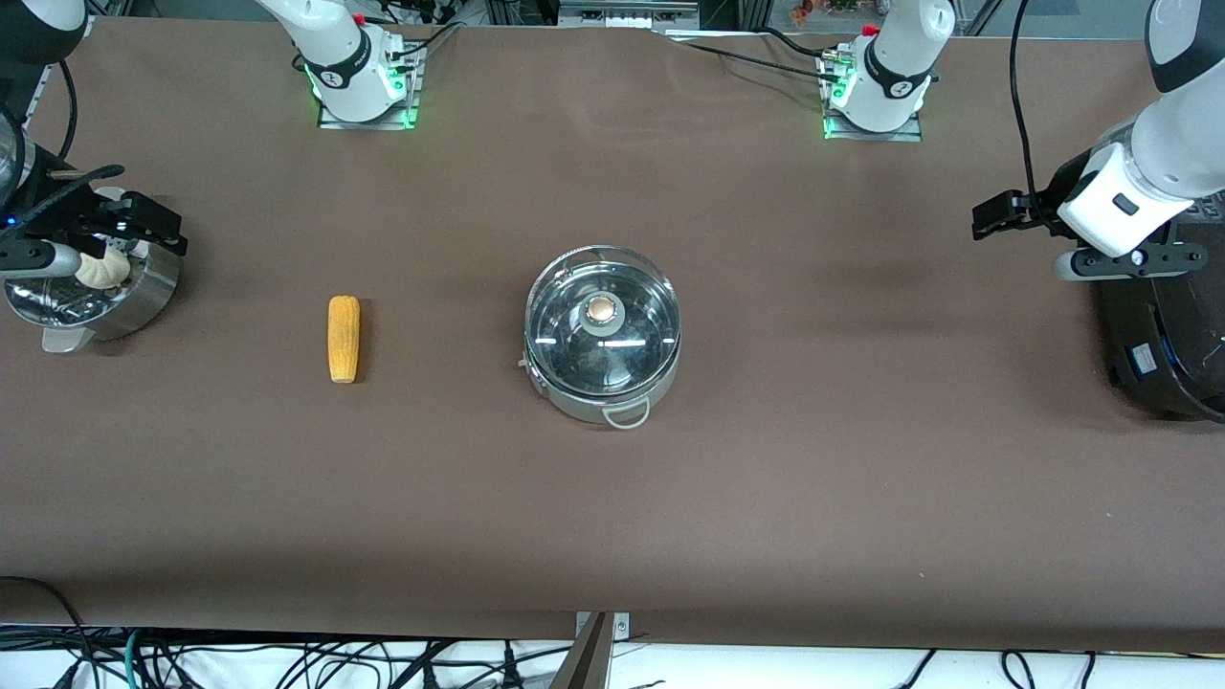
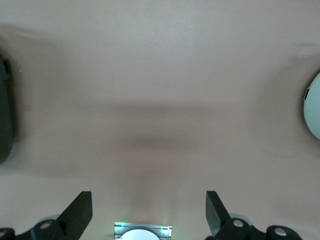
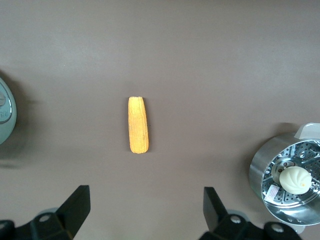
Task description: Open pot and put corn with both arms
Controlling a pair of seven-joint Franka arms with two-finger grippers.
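Observation:
The steel pot (image 1: 603,383) stands at the middle of the table with its glass lid (image 1: 574,335) on and the brass knob (image 1: 603,309) on top. The corn (image 1: 344,338) lies flat on the table, toward the right arm's end from the pot. It also shows in the right wrist view (image 3: 138,124). My right gripper (image 1: 153,228) is open and empty, up over bare table near the corn. My left gripper (image 1: 991,215) is open and empty, up over bare table beside the black cooker (image 2: 149,197). The pot's rim shows at the edge of each wrist view (image 3: 4,117) (image 2: 314,107).
A perforated steel steamer pot (image 1: 144,297) with a pale bun (image 1: 103,270) stands at the right arm's end; it also shows in the right wrist view (image 3: 262,172). A big black cooker (image 1: 1172,335) stands at the left arm's end. The brown table (image 1: 861,431) runs wide around the pot.

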